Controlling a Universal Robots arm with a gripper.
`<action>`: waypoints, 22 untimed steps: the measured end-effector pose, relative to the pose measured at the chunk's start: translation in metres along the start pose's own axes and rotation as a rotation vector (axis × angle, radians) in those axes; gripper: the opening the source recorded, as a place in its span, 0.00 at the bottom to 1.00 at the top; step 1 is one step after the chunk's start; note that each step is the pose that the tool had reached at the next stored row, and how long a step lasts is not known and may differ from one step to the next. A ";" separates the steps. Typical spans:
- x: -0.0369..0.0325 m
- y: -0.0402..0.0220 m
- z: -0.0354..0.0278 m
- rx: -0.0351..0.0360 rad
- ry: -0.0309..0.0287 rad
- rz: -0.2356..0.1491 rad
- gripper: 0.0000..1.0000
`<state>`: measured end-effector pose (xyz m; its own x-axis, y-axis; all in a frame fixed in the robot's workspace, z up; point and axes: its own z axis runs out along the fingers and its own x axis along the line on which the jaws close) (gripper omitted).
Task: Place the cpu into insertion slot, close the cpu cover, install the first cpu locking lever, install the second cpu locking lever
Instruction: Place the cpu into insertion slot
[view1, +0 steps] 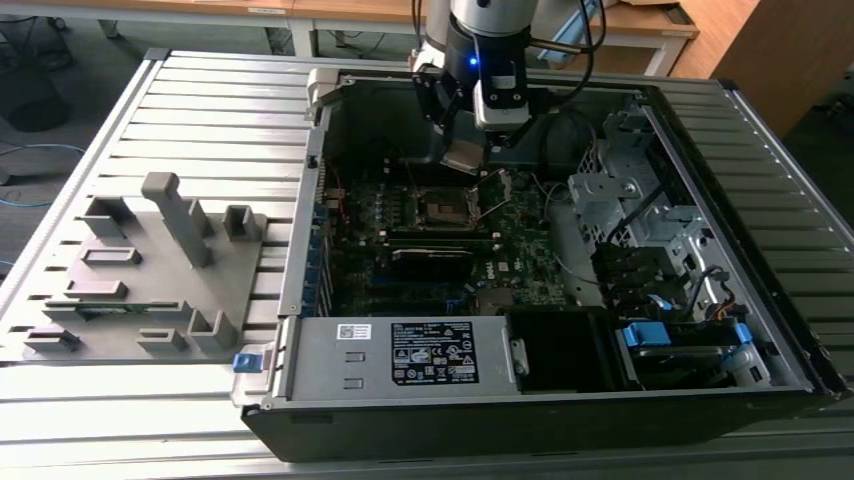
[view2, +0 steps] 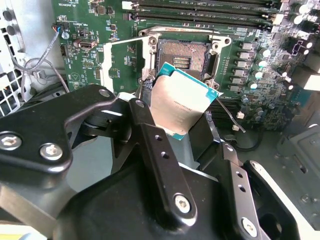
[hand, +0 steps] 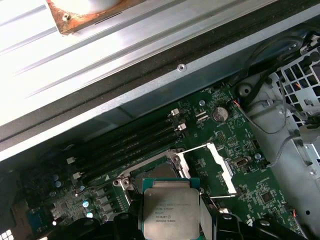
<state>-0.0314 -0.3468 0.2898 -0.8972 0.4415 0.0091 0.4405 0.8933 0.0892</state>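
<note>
My gripper (view2: 179, 116) is shut on the cpu (view2: 182, 102), a square chip with a dull silver top and a teal edge, held tilted just above the motherboard. In the exterior view the gripper (view1: 467, 152) hangs over the far side of the insertion slot (view1: 445, 208). The insertion slot (view2: 182, 57) lies bare, its dark pin field showing inside a metal rim. Beside it the cpu cover (view2: 122, 67), a thin silvery frame, stands swung open. In the first wrist view the cpu (hand: 170, 210) hides part of the insertion slot (hand: 156, 172), and the cpu cover (hand: 221, 165) is raised at its side.
The motherboard sits deep in an open computer case (view1: 310, 190) with tall metal walls. Long black memory slots (hand: 127, 142) run beside the socket. A drive cage (view1: 627, 200) and cables stand on the exterior view's right. A grey fixture (view1: 147, 270) lies outside, on the exterior view's left.
</note>
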 end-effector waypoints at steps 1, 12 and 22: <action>0.0000 0.0000 0.0000 -0.0001 -0.0001 0.000 0.54; 0.0000 0.0000 0.0000 -0.0001 -0.0007 0.007 0.54; 0.0000 0.0000 0.0001 -0.0005 -0.0043 0.047 0.54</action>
<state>-0.0313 -0.3468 0.2897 -0.8753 0.4835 0.0091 0.4823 0.8714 0.0892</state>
